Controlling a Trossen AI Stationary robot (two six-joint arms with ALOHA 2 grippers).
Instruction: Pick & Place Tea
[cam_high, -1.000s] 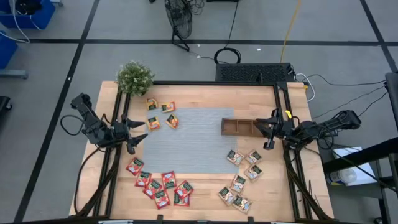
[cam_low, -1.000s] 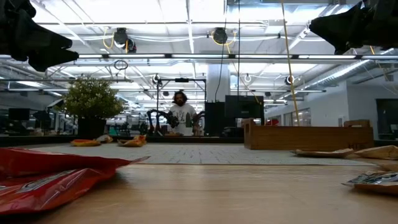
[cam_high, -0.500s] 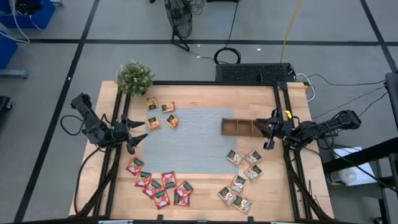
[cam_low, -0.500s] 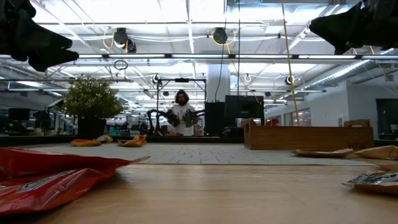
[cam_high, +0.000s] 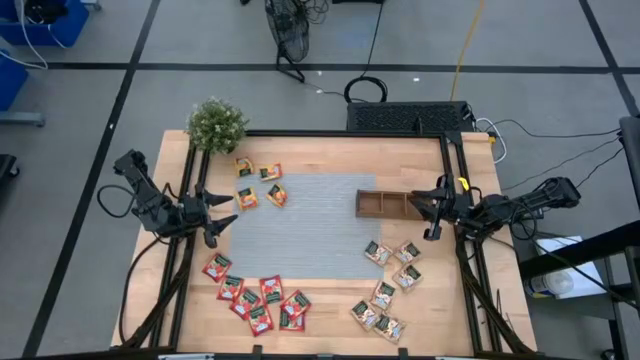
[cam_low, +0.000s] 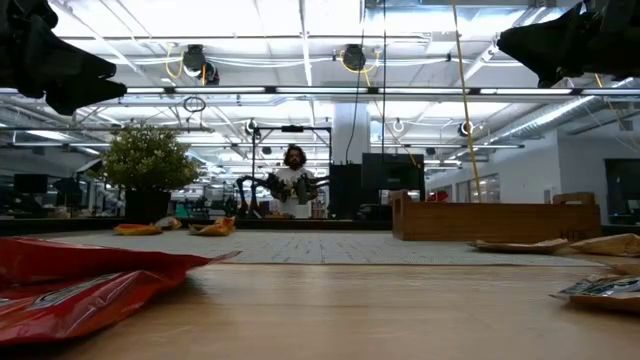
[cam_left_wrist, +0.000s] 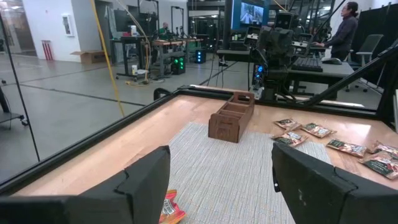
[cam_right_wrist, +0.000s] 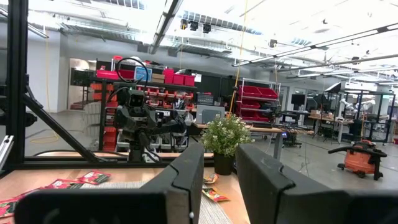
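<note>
High view: both arms idle at the table edges, no tea sachet yet picked

High view shows the left gripper (cam_high: 222, 227) poised at the left edge of the grey mat (cam_high: 300, 225), fingers spread wide with nothing between them; the right gripper (cam_high: 428, 214) hangs at the right edge, just beside the wooden tray (cam_high: 383, 203), its fingers set to a narrow gap and likewise empty.

Compared with the pictures from a second earlier, neither arm has shifted, and no sachet has moved; the only change is a person far behind the table in the low view, who has altered posture slightly. In my judgement the task has therefore not advanced; no approach is under way.

Tea stays in four loose groups on the bare wood and the mat: red sachets (cam_high: 258, 298) near the front left; orange-yellow sachets (cam_high: 257, 183) at the back left, close to the potted plant (cam_high: 217, 124); green sachets in two clusters at the right (cam_high: 393, 253) and front right (cam_high: 377, 311); the tray compartments appear empty.
</note>
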